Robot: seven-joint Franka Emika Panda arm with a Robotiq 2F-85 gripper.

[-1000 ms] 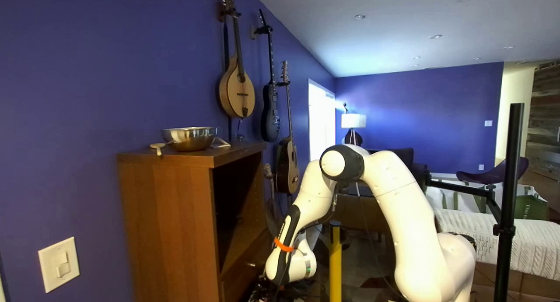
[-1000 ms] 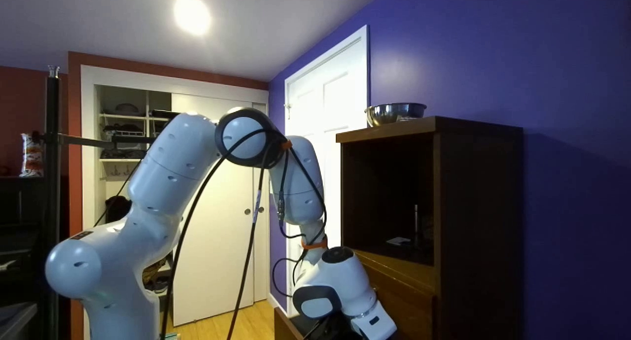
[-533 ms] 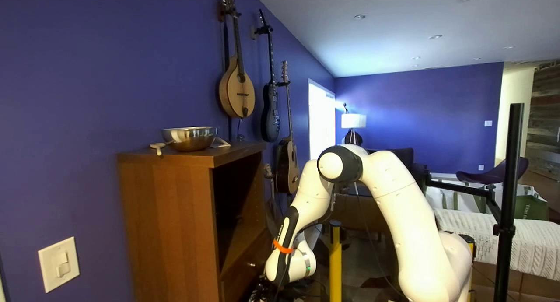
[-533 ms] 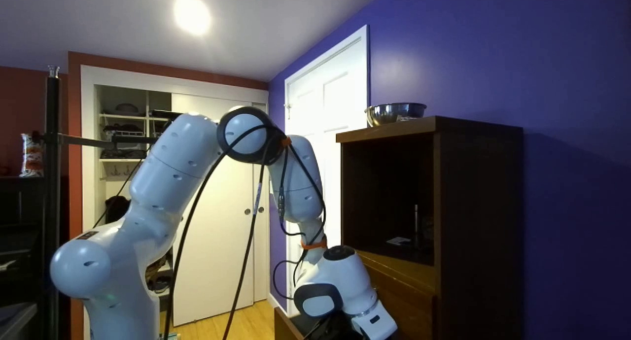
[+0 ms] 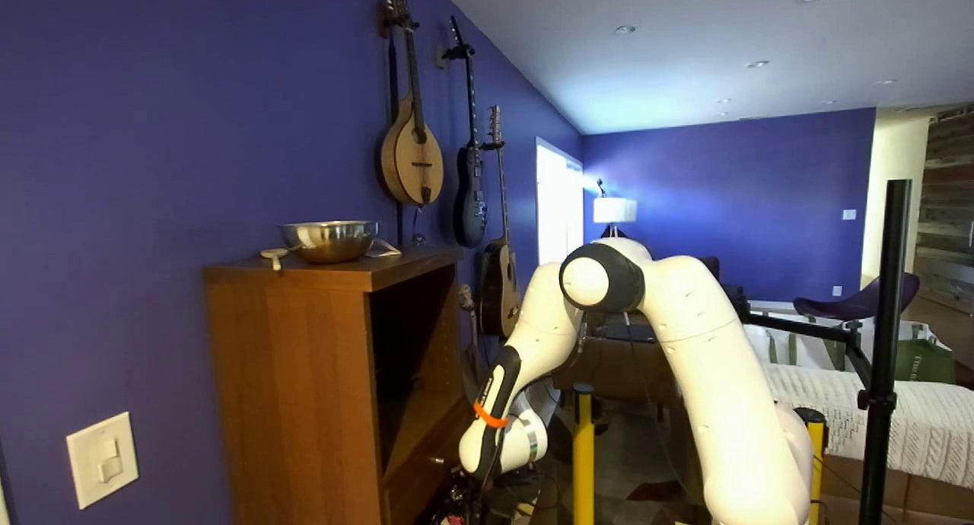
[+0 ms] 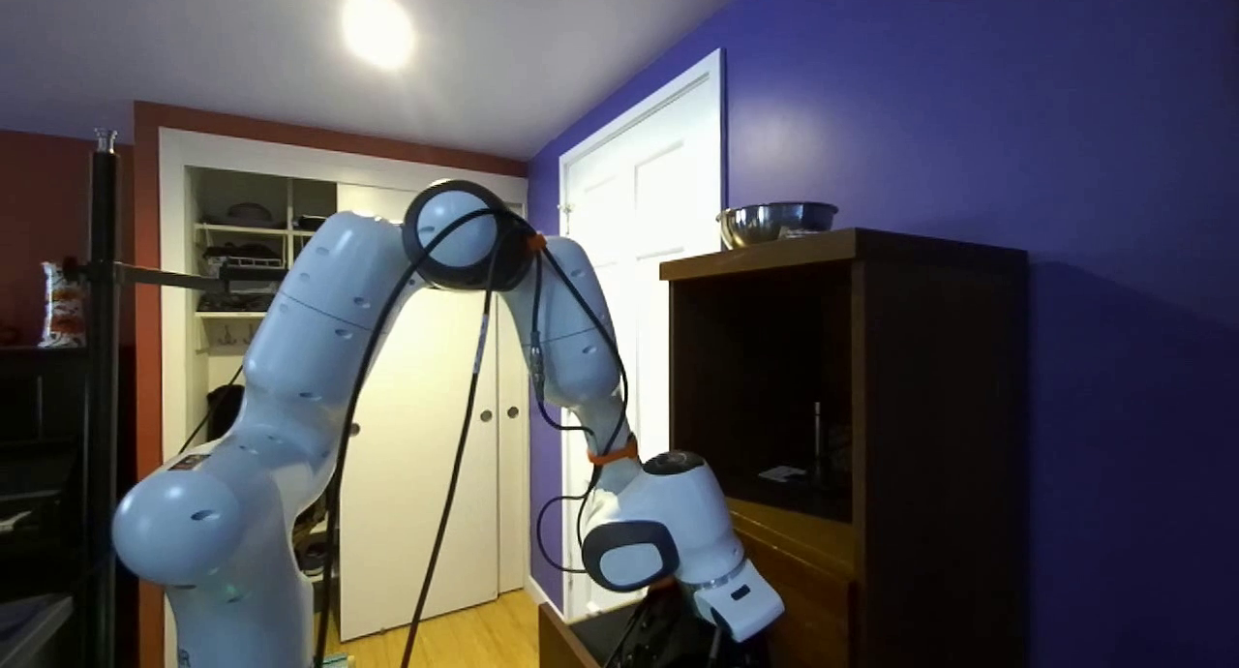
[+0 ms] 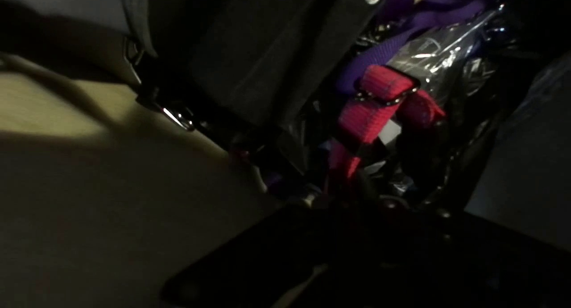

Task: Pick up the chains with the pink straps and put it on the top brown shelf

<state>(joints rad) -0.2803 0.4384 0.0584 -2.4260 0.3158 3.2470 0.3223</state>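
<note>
Dim clutter (image 7: 267,62) surrounds pink straps (image 7: 363,120) right at the tool (image 7: 361,210).

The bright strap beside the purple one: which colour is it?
The strap is pinkish red, clearest in the wrist view.

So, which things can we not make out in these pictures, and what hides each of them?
Wrist view: shadow hides the tips of the gripper; whether it holds the pink strap cannot be told.
Both exterior views: any contents of the metal bowl, hidden by its wall.
Both exterior views: base of the cabinet, cut off by the bottom edge.
In an exterior view: thin upright object on the top brown shelf, too dark to identify.
</note>
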